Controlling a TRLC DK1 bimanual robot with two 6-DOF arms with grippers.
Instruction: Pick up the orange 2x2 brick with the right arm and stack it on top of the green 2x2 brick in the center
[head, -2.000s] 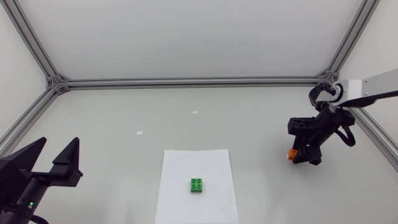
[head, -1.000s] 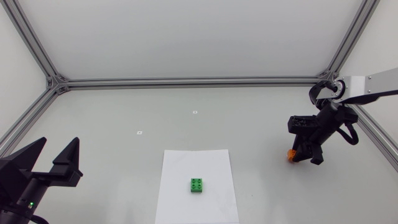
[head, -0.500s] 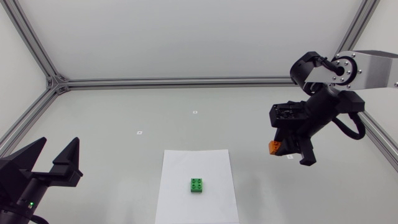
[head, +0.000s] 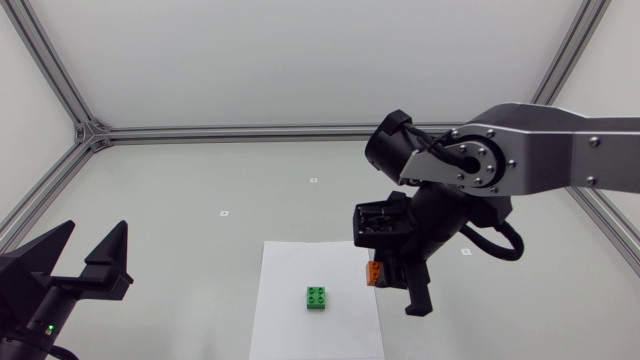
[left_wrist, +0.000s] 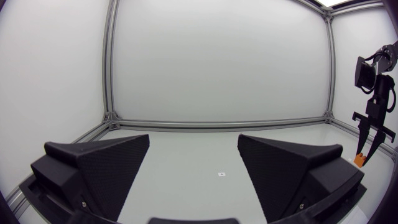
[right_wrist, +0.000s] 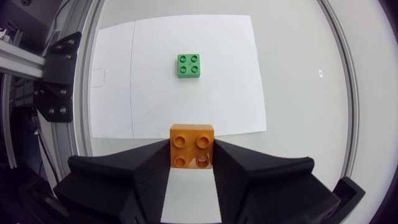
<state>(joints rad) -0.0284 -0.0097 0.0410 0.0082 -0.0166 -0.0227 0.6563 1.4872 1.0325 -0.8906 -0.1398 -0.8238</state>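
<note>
Over a pale grey tabletop (head: 200, 180) framed in aluminium, the left tool (head: 95, 228) sat at the near edge, fingers spread and empty. Further in, the green 2x2 brick (head: 318, 298) lay on a white sheet (head: 290, 260). Just beside it the right tool (head: 395, 282) pinched the orange 2x2 brick (head: 373, 273), apparently held aloft. The pickup looked done, with alignment and stacking left. The right arm (head: 540, 155) reached toward the middle, wrist bent downward.

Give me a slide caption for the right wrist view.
Right gripper shut on the orange brick, green brick ahead on the white paper.
</note>
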